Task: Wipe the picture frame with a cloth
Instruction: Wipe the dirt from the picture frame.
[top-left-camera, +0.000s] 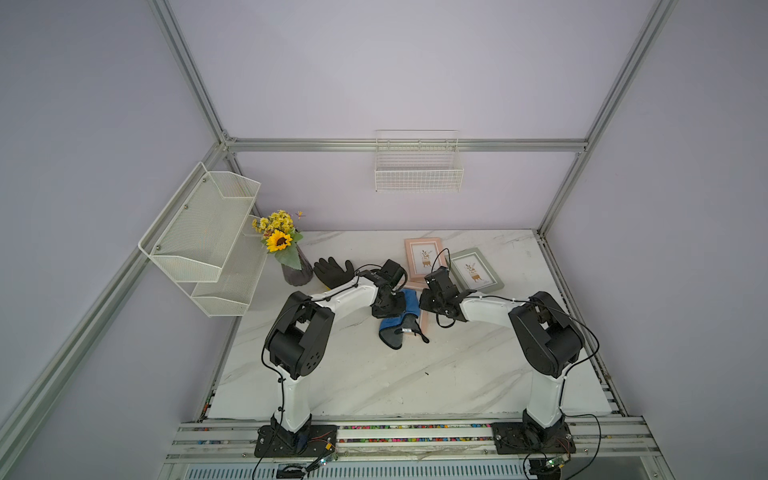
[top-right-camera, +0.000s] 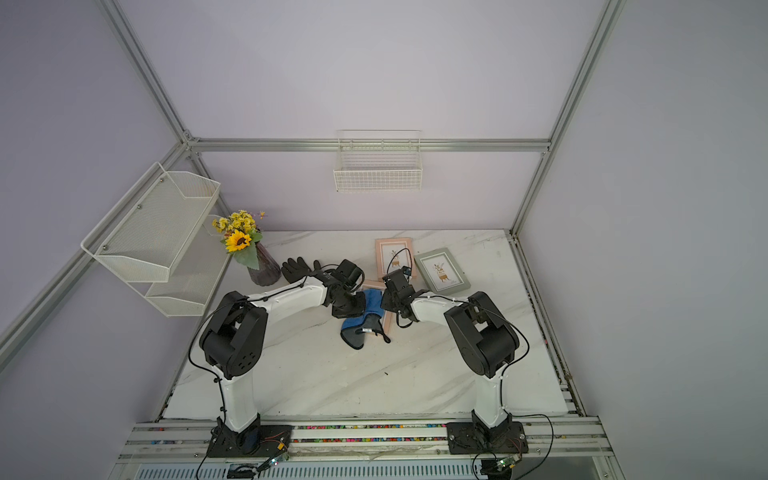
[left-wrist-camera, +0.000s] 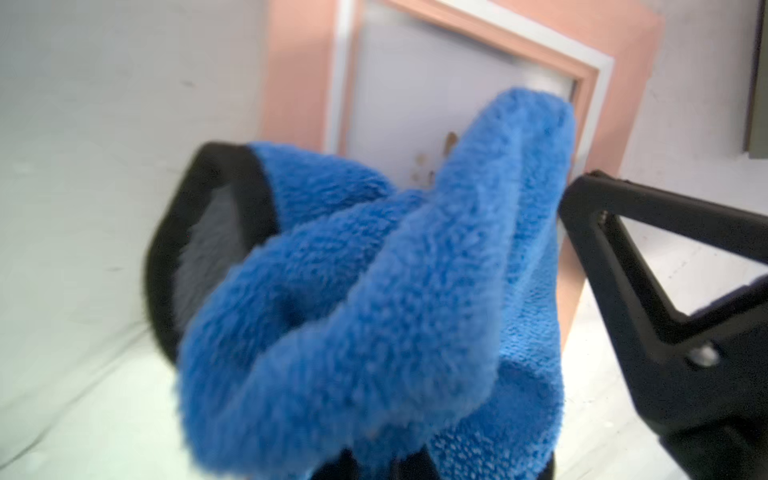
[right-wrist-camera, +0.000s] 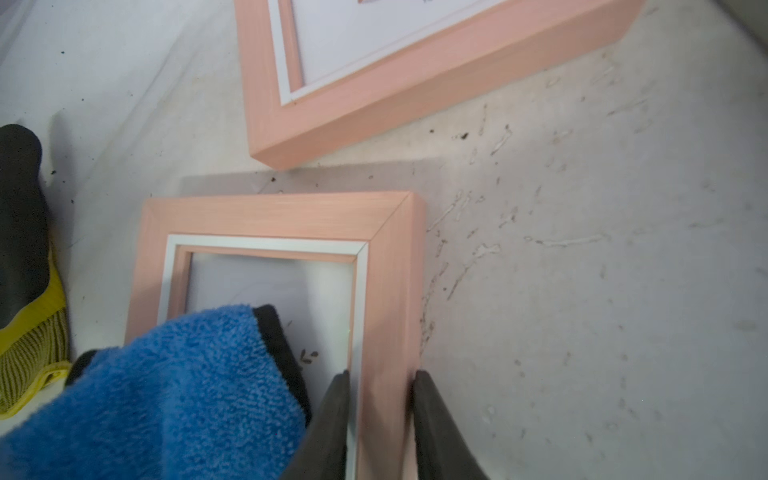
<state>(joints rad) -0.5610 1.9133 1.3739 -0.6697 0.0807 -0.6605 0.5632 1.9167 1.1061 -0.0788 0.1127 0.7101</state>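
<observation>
The white marbled worktop (top-left-camera: 374, 374) carries everything. A two-tier mesh shelf (top-left-camera: 203, 237) hangs on the left wall and a wire basket (top-left-camera: 417, 174) on the back wall. A dark vase of yellow flowers (top-left-camera: 297, 272) stands near the worktop's far left corner.

Three frames lie flat toward the back. There is a pink frame (top-left-camera: 424, 257), a grey-green frame (top-left-camera: 476, 269) just beside it, and, nearer the arms, the picture frame (right-wrist-camera: 282, 216), also pink.

The cloth (top-left-camera: 390, 325) lies bunched over the picture frame's glass, blue side up. Its grey reverse and white tag show at the near end. A black-and-yellow glove (top-left-camera: 332, 272) lies between the vase and the frames.

The left tool (top-left-camera: 388, 305) is nearly closed, pinching a fold of the cloth. The right tool (right-wrist-camera: 380, 415) is clamped on one side rail of the picture frame, one finger on the glass side and the other against the outer edge.
</observation>
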